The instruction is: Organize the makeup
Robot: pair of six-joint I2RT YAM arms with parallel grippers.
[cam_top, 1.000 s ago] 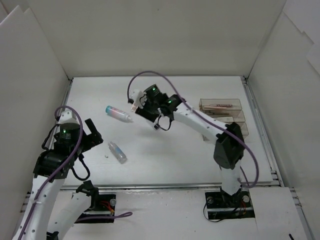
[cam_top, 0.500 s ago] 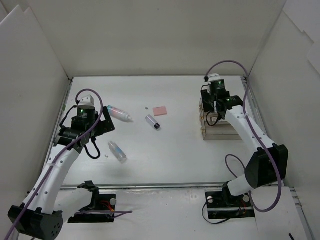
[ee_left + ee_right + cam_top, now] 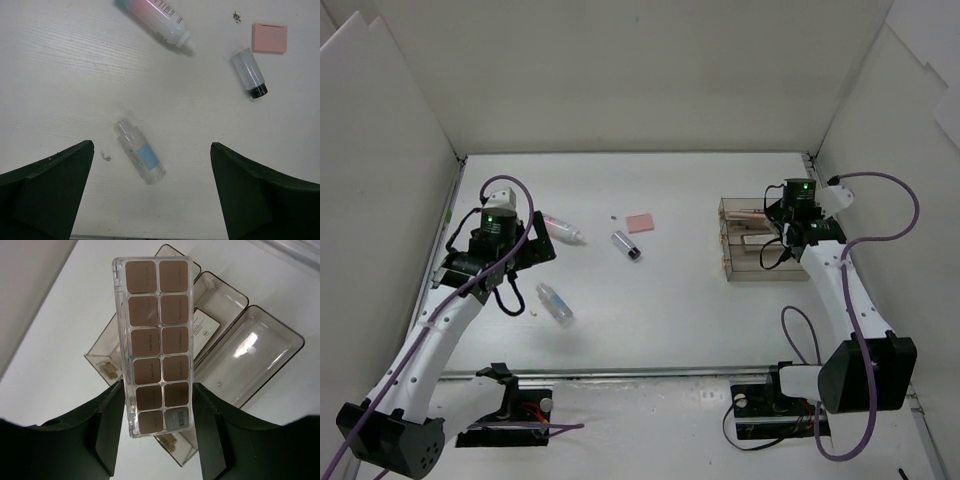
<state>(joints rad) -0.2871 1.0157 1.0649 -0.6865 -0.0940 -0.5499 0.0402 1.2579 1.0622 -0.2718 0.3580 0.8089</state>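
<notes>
White table [image 3: 670,300] holds three bottles [image 3: 141,158] [image 3: 248,72] [image 3: 160,20], one pink square [image 3: 269,37]; right gripper holds one brown palette [image 3: 159,342].

Pretty bare setup tbh: a white counter [image 3: 670,320] with a faint streaky grain, boxed in by plain white boards: a back wall [image 3: 640,70], a left panel [image 3: 380,180] and a right panel [image 3: 900,150]. A metal rail [image 3: 650,373] runs along the counter's near edge. The light is soft and even, and shadows are weak.
</notes>
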